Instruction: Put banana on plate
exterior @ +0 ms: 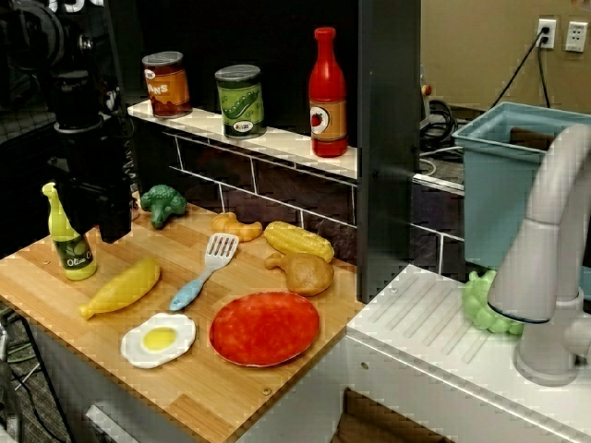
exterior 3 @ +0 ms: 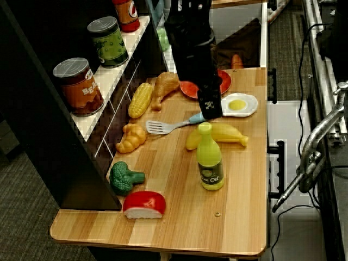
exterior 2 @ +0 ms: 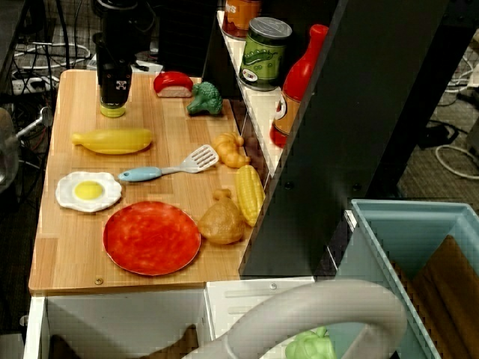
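The yellow banana [exterior: 122, 288] lies flat on the wooden counter at the left, also seen in the top view [exterior 2: 112, 140] and partly behind the bottle in the side view [exterior 3: 225, 133]. The red-orange plate [exterior: 265, 328] [exterior 2: 152, 238] lies empty near the counter's front edge, right of the banana. My black gripper [exterior: 111, 235] hangs fingers-down above the counter, behind the banana and close to the olive oil bottle [exterior: 69, 238]. It holds nothing that I can see. Its body hides the gap between the jaws.
A fried egg [exterior: 158, 339] and a blue-handled spatula [exterior: 203, 272] lie between banana and plate. Corn [exterior: 298, 241], a chicken drumstick [exterior: 303, 272], a croissant [exterior: 236, 225] and broccoli [exterior: 162, 203] lie near the back wall. Cans and a ketchup bottle [exterior: 328, 92] stand on the shelf. A sink and faucet [exterior: 545, 268] are at the right.
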Tool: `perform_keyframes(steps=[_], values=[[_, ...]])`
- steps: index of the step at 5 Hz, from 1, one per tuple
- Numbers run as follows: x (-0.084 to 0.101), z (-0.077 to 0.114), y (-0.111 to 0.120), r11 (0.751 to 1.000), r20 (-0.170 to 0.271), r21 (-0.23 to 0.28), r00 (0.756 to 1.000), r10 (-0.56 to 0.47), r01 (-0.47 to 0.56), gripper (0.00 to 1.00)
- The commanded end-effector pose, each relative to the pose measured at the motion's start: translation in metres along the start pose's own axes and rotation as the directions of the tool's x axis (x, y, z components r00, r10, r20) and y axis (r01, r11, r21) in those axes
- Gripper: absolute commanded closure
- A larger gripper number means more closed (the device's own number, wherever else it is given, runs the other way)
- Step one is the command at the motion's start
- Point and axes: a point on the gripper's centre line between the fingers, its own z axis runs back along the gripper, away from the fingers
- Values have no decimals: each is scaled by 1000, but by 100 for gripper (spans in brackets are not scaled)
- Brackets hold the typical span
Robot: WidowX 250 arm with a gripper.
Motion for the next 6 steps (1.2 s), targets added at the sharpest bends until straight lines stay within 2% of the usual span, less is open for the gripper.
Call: perform_keyframes(steps=[1, 3, 4, 6], values=[[-5, 20, -1, 999, 57, -34, 998, 38, -36, 0], [-12, 25, -8, 995, 99, -76, 993, 65, -57, 0], [-13, 16, -10, 993, 123, -90, 988, 90, -79, 0], [-6, -4, -14, 996, 114, -44, 990, 81, -76, 0]])
